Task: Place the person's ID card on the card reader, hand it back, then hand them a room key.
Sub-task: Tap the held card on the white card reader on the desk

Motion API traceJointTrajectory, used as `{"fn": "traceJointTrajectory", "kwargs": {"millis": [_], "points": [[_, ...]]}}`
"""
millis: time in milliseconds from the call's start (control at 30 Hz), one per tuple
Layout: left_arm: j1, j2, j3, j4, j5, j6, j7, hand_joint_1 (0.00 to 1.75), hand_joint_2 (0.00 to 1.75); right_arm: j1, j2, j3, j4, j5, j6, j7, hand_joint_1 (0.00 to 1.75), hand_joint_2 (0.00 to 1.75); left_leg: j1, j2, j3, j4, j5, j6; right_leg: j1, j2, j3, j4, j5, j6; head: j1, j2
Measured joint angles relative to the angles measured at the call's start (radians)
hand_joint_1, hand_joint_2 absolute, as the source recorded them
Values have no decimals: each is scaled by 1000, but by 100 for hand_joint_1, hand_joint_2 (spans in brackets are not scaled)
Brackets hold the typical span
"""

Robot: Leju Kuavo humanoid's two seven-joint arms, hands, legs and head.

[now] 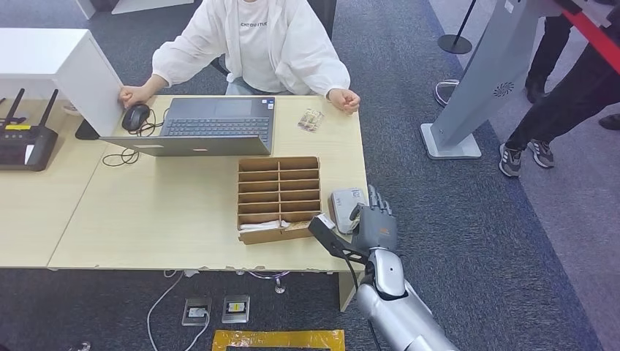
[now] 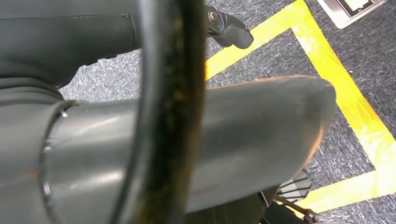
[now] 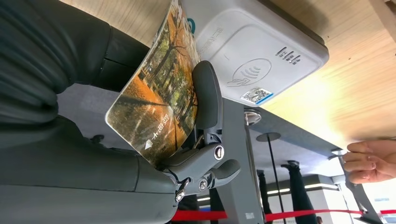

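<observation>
Because the card must go flat on the reader, my right hand [image 3: 140,140] has it pinched between thumb and fingers, slightly bowed. The card [image 3: 154,93] (autumn-tree print) hangs just beside the white card reader [image 3: 261,51], not yet on it, I judge. The person's hand [image 3: 371,161] waits w/ fist on the desk edge. Left hand: empty, idle.

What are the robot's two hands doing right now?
Right hand: holding a card with an orange autumn-tree picture beside the white plastic card reader.
Left hand: empty and idle.
</observation>
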Motion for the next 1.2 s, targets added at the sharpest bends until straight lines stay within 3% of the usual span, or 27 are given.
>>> {"fn": "traceJointTrajectory", "kwargs": {"millis": [933,1200], "points": [[1,-5,0,0,1,-4,0,0,0,-9,0,36,11,-17,32,14,175,175,0,0,2,0,0,0,0,1,2,0,0,0,0,0],[1,-5,0,0,-1,-7,0,0,0,-13,0,52,11,-68,-1,-8,175,175,0,0,2,0,0,0,0,1,2,0,0,0,0,0]]}}
